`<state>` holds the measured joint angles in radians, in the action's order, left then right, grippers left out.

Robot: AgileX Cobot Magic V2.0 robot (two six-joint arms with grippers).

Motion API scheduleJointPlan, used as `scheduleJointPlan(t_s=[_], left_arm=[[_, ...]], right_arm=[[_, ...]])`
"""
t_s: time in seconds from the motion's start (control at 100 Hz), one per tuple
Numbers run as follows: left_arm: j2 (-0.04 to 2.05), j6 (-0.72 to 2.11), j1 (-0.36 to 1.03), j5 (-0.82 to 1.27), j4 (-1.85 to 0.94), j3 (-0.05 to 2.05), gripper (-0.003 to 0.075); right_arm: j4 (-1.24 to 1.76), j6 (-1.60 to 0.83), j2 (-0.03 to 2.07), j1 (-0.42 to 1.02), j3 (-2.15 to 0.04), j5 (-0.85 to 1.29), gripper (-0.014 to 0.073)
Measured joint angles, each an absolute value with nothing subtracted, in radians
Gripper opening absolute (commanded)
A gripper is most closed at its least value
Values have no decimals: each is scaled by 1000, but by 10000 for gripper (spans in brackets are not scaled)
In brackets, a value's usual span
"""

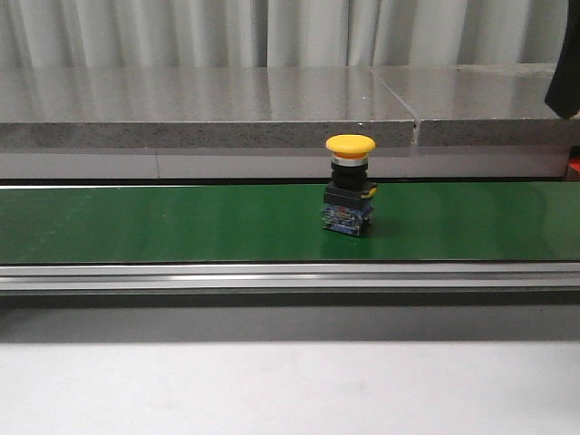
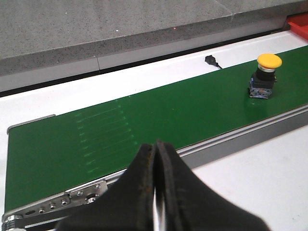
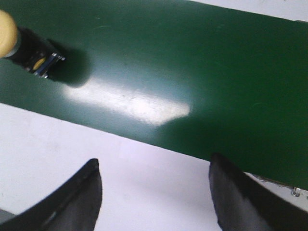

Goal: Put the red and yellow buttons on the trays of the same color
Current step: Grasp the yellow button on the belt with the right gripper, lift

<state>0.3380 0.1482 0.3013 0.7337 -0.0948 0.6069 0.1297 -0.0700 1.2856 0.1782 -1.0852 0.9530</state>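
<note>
A yellow button (image 1: 350, 145) on a black and blue base stands upright on the green belt (image 1: 163, 222), right of its middle. It also shows far off in the left wrist view as the yellow button (image 2: 267, 61). In the right wrist view the yellow button (image 3: 21, 43) sits at the picture's edge. My left gripper (image 2: 155, 144) is shut with nothing in it, over the belt's near rail and far from the button. My right gripper (image 3: 154, 160) is open and empty above the white surface beside the belt. The red button and the yellow tray are out of view.
A red corner (image 2: 299, 25), perhaps the red tray, lies past the belt's far end. A small black plug with a cable (image 2: 211, 60) lies on the white strip behind the belt. A grey stone ledge (image 1: 227, 109) runs behind. A dark arm part (image 1: 565, 77) hangs at the upper right.
</note>
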Motion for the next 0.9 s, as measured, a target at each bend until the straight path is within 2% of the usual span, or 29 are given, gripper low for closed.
scheduleJointPlan(t_s=[0.36,0.79,0.86,0.9], left_arm=[[338,148,301,734,-95,607,-21],[338,148,301,734,-95,607,-21],[338,148,301,734,-95,607,-21],[338,148,301,734,-95,607,-21]], right_arm=[[171,-291,1467,281,-1238,998,489],[309,-441,1685,315,-1356,968,487],[311,-446,1712,315,-1369,957,444],[313,-448,1722,315,-1374,949,381]])
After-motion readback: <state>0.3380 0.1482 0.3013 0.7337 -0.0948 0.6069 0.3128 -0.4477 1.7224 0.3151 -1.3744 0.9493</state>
